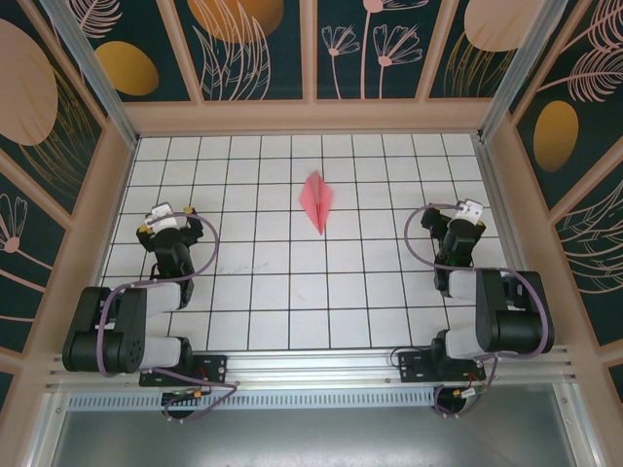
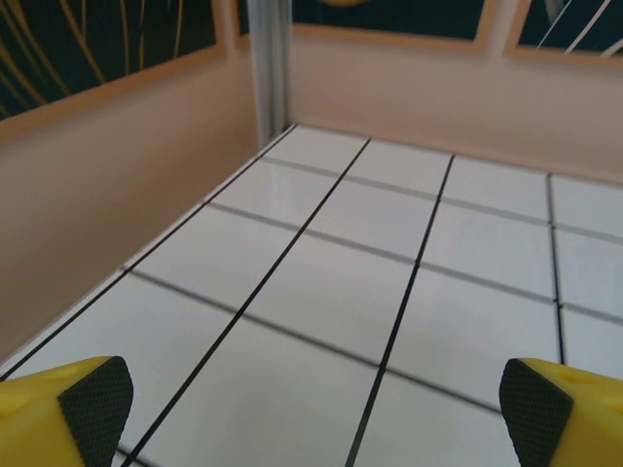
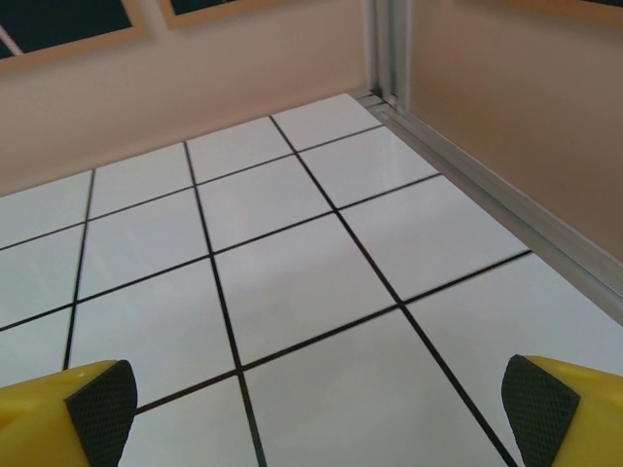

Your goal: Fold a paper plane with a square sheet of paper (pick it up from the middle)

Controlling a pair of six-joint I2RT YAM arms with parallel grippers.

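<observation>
The square sheet of paper now has the form of a salmon-pink paper plane (image 1: 316, 199), a narrow dart with a centre crease. It lies flat on the white grid table (image 1: 292, 292), its tip pointing toward the arms. My left gripper (image 1: 166, 218) is moving above the table far to its left, open, with nothing between the yellow fingers. In the left wrist view the left gripper (image 2: 311, 413) shows bare tiles between its black pads (image 2: 95, 407). Well to the right of the plane moves my right gripper (image 1: 451, 213), also open. The right gripper (image 3: 311, 413) holds nothing between its pads (image 3: 537, 404).
Peach walls (image 1: 311, 117) with dark leaf-pattern panels enclose the table on three sides. An aluminium post (image 2: 268, 63) stands in the far left corner and another post (image 3: 389, 49) in the far right corner. Both arm bases sit on a metal rail (image 1: 311, 365) at the near edge.
</observation>
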